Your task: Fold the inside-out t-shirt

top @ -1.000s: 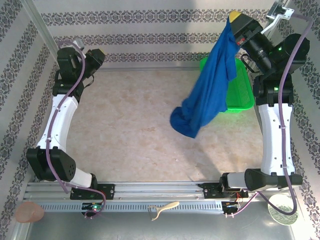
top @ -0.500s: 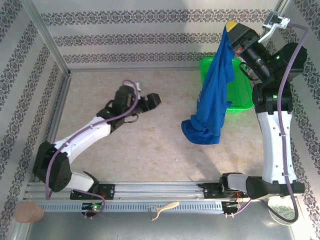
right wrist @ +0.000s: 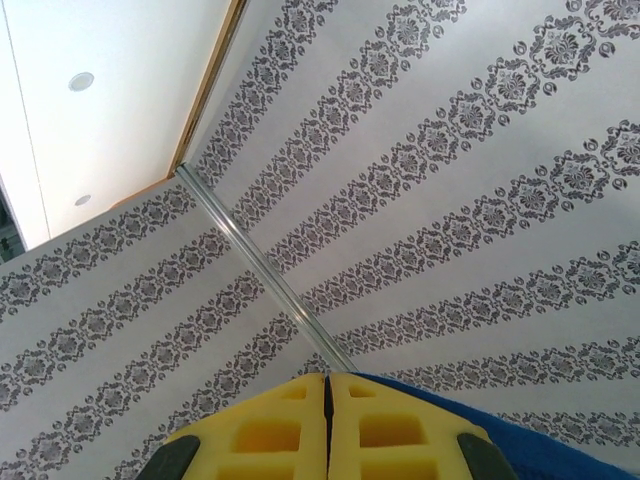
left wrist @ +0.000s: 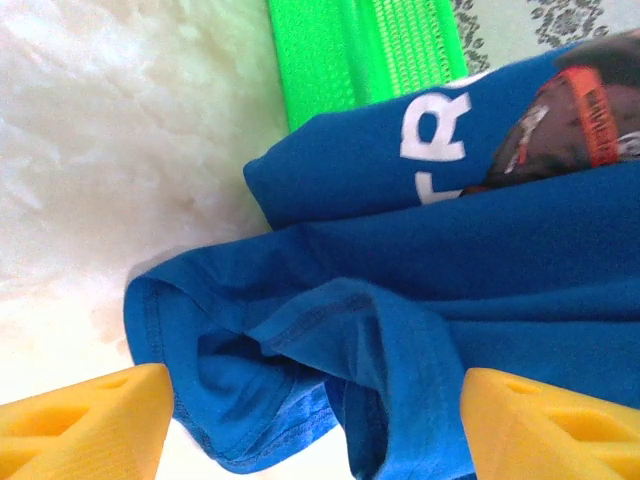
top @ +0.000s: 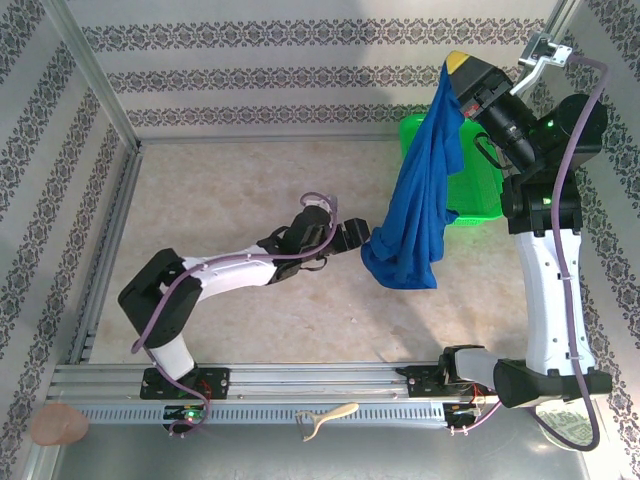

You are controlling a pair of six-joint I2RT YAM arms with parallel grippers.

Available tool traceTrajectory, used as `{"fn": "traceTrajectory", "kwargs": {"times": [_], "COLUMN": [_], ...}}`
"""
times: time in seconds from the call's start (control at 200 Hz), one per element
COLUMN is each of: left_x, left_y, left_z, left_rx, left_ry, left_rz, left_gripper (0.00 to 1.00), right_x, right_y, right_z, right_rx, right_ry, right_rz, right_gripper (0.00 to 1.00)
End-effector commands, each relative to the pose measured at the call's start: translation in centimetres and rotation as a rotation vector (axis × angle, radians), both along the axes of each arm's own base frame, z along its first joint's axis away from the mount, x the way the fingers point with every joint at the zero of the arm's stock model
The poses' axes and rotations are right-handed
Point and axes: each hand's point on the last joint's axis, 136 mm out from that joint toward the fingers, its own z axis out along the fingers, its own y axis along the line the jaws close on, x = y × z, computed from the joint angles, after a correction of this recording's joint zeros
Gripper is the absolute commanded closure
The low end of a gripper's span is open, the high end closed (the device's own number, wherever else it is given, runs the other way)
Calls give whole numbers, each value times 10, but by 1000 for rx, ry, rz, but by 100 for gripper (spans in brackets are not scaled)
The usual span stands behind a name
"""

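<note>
The right tool (top: 456, 62) is raised at the far right, its yellow foam pads pressed tight on the top end of a royal-blue, short-sleeved, soft cloth t-shirt (top: 420, 195); in the right wrist view the right tool (right wrist: 327, 380) shows no gap between the pads, blue cloth lies at its lower right, and grey patterned wallpaper (right wrist: 450, 150) is beyond. The t-shirt hangs from that pinch as one long gathered strip; its long axis runs from the tool down toward the beige worktop (top: 230, 200); its lower end is a rumpled bunch over the middle-right of the worktop; whether it touches the surface I cannot tell. The strip crosses in front of a bright green plastic mesh basket (top: 482, 190) at the far right.

The left tool (top: 362, 238) reaches in from the left to the lower bunch; in the left wrist view the left tool (left wrist: 320, 425) stands wide, a yellow pad on either side of a stitched hem (left wrist: 330, 300), neither pressing it; white lettering (left wrist: 435, 135) beside red print shows on the fold above; the basket (left wrist: 360, 50) lies behind.
</note>
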Motion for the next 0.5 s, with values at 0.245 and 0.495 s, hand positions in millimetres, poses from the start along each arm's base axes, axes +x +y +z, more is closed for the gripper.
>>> {"fn": "traceTrajectory", "kwargs": {"times": [0.245, 0.495], "left_x": [5, 9], "left_y": [-47, -52], "left_z": [28, 26], "left_rx": [-146, -161], "left_ry": [-56, -60], "left_rz": [-9, 0], "left_gripper": [26, 61], "right_x": [-12, -12], "right_y": [2, 2], "right_z": [15, 15], "right_rx": [-7, -12], "right_ry": [-83, -86], "right_rz": [-4, -8], "right_gripper": [100, 100]}}
